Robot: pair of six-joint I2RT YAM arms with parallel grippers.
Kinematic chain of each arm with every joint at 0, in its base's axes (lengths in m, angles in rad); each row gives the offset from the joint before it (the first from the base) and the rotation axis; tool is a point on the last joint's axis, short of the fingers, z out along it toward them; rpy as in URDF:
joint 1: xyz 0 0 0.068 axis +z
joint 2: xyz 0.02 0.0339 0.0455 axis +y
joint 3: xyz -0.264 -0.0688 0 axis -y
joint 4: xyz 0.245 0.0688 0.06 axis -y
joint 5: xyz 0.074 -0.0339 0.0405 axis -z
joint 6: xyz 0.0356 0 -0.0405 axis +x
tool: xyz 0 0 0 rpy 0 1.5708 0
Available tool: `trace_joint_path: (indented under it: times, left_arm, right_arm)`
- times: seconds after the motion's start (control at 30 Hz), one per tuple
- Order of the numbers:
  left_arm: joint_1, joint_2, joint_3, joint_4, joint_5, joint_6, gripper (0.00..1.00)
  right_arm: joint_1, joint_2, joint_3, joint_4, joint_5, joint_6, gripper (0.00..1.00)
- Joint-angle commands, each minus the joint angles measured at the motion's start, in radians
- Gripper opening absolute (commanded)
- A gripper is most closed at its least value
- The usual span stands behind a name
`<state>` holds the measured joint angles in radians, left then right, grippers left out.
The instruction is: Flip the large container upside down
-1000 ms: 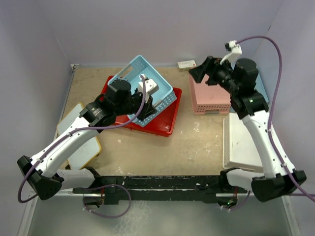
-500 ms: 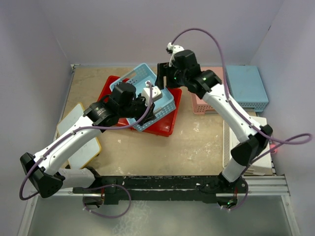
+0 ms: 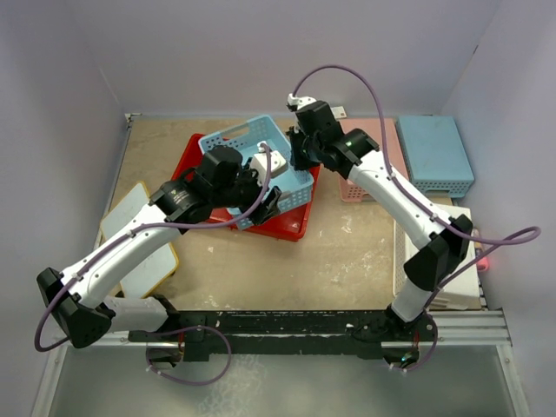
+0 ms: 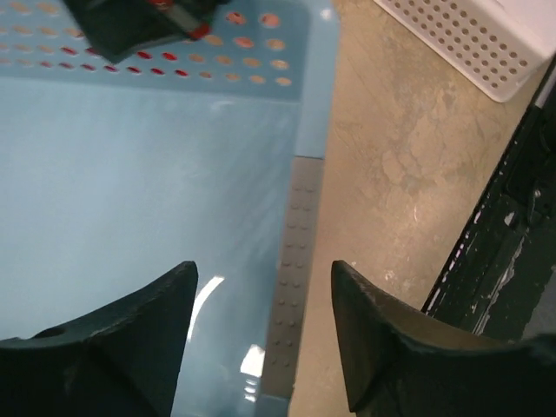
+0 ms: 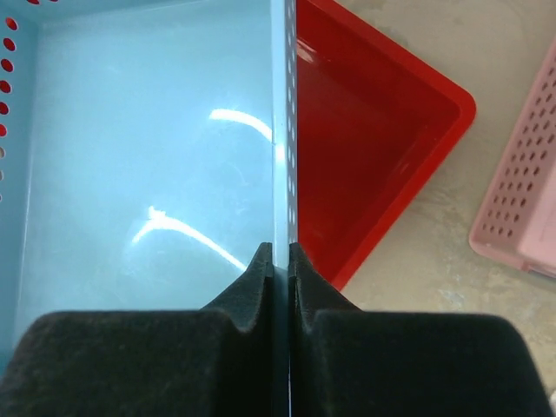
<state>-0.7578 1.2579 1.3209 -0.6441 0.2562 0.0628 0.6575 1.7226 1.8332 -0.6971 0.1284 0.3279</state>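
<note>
Well to the left of the large container, two flat white panels lie on the desk, partly under the left arm. That arm reaches to the near side of the container, a light-blue basket that is held over the red tray and hides most of its middle. The left gripper is at the middle of the basket's near side. Its fingers stand apart on either side of the basket's grey-blue rim strip, with a clear gap around it and nothing pinched.

The container is held in the air above the red tray with its open side up. Red shows at the tray's far-left corner and along its near-right wall, and the right wrist view looks into its hollow.

At the container's far-right side, the right gripper comes in from above. Its fingers are pressed together on the basket's thin upright wall.

Just right of the container stands a pink perforated basket, crossed by the right arm. Farther right a second light-blue basket lies bottom up. A white perforated basket sits well to the container's right, nearer the arm bases.
</note>
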Motion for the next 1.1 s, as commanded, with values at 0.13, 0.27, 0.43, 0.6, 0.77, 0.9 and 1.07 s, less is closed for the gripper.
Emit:
trace_joint_path:
  times: [0.13, 0.27, 0.43, 0.6, 0.77, 0.9, 1.07]
  left_arm:
    - [0.001, -0.107, -0.002, 0.116, -0.135, -0.065, 0.64]
    - [0.001, -0.162, -0.026, 0.156, -0.125, -0.084, 0.66]
    - [0.002, -0.144, -0.089, 0.125, -0.172, -0.121, 0.68]
    - [-0.008, -0.109, -0.226, 0.055, -0.225, -0.139, 0.70]
    - [-0.018, -0.142, -0.313, 0.059, -0.228, -0.142, 0.70]
    - [-0.018, -0.071, -0.328, -0.001, -0.145, -0.145, 0.69]
    - [-0.018, 0.062, -0.396, 0.111, -0.192, -0.169, 0.69]
  right_arm:
    - [-0.127, -0.218, -0.179, 0.041, 0.237, 0.010, 0.00]
    - [-0.255, -0.362, -0.344, 0.082, 0.308, 0.023, 0.00]
    - [-0.300, -0.507, -0.472, 0.100, 0.506, 0.098, 0.00]
    - [-0.300, -0.689, -0.661, 0.194, 0.561, 0.145, 0.00]
    - [-0.300, -0.786, -0.728, 0.220, 0.592, 0.112, 0.00]
    - [-0.300, -0.827, -0.736, 0.227, 0.627, 0.106, 0.00]
    - [-0.300, -0.879, -0.777, 0.300, 0.626, 0.096, 0.00]
